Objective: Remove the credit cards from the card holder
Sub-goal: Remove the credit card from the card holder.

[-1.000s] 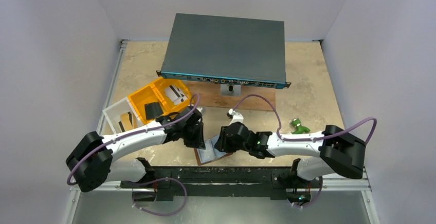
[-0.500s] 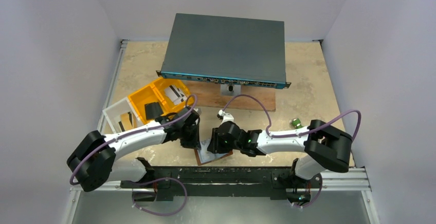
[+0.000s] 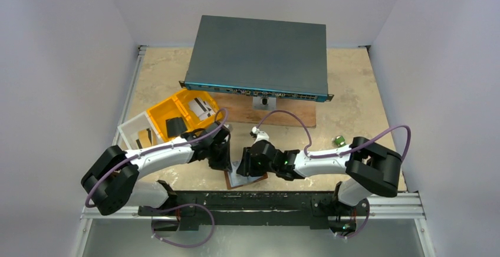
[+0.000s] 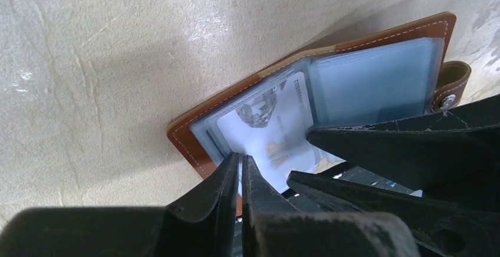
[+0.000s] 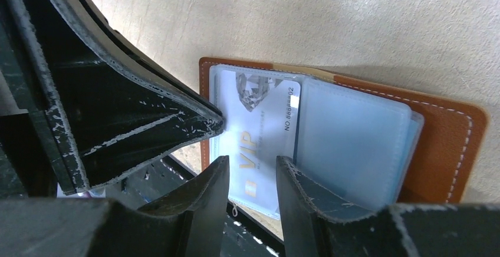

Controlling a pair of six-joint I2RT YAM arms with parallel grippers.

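Left jaws: closed to a thin slit; the left gripper point(image 4: 239, 161) is set against the edge of the card holder point(image 4: 190, 144). Whether anything is pinched cannot be told.
Right jaws: parted, with nothing clamped; the right gripper point(image 5: 250, 171) is held over the card holder's filled pocket.
Credit card point(image 5: 259, 128): white, marked "VIP", lodged in the card holder's clear pocket on the side away from the strap tab point(image 4: 451, 89).
Card holder: laid open and flat on the table point(image 3: 354, 92), between both grippers.
Yellow tray point(image 3: 160, 111): well apart from the card holder.
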